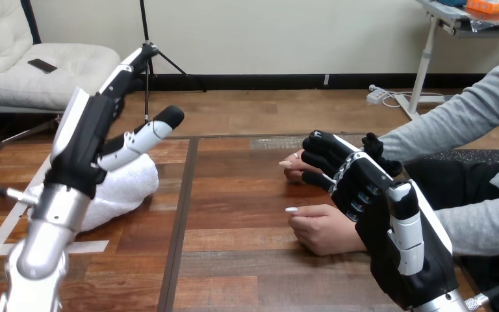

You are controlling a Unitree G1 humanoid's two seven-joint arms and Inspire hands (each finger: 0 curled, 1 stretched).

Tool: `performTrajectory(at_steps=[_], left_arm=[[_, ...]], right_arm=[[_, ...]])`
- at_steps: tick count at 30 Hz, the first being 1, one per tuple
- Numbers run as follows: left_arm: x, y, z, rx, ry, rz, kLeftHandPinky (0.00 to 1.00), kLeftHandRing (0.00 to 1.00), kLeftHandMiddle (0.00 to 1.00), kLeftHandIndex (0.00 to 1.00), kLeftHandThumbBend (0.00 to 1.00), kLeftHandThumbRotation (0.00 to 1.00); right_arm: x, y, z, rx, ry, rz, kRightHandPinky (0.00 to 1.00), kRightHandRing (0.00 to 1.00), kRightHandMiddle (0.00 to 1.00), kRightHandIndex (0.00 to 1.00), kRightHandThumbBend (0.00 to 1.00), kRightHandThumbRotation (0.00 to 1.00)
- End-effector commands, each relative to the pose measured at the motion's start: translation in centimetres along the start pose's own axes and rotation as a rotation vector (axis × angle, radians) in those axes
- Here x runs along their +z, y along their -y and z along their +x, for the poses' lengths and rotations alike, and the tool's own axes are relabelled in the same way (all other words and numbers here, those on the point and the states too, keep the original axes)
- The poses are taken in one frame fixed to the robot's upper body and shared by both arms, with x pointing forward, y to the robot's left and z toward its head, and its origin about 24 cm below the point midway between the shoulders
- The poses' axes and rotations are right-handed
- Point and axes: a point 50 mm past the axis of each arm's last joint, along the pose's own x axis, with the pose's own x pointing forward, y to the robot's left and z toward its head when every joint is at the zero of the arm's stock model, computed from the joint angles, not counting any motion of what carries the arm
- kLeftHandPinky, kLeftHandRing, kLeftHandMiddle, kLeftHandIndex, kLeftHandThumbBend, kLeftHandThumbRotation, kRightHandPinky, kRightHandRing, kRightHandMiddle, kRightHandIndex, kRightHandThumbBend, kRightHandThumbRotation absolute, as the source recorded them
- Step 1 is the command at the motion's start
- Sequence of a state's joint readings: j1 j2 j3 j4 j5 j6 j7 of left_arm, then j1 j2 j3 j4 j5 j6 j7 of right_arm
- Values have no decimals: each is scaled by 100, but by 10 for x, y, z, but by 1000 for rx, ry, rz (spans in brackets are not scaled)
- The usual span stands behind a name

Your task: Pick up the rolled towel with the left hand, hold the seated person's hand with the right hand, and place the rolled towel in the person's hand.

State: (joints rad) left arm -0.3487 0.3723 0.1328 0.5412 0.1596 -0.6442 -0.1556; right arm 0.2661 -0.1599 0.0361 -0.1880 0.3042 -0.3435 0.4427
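**Lower the left hand onto the towel**

The left hand hovers, fingers spread, above the rolled towel lying on the surface. It should descend and wrap the roll's middle. The right hand overlaps the person's far hand in the view; whether it grips, I cannot tell.

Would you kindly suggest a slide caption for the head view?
Left robot hand open over the towel; right robot hand over the person's far hand.

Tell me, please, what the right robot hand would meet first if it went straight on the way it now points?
I cannot say for certain. In the image its fingers overlap the person's upper hand, but depth is unclear, so whether they are close or touching, or would meet that hand at all, can't be told.
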Motion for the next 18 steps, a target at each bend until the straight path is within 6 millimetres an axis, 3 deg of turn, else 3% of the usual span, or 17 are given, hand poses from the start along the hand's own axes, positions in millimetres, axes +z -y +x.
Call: performTrajectory(at_steps=[1, 18], left_arm=[[6, -13, 23, -9, 8, 95, 91, 96, 97, 95, 76, 70], [-8, -16, 40, -62, -145, 387, 81, 94, 97, 98, 98, 80]], right_arm=[[13, 3, 17, 19, 89, -41, 87, 90, 89, 86, 78, 100], [14, 4, 18, 21, 90, -48, 87, 89, 88, 86, 78, 100]])
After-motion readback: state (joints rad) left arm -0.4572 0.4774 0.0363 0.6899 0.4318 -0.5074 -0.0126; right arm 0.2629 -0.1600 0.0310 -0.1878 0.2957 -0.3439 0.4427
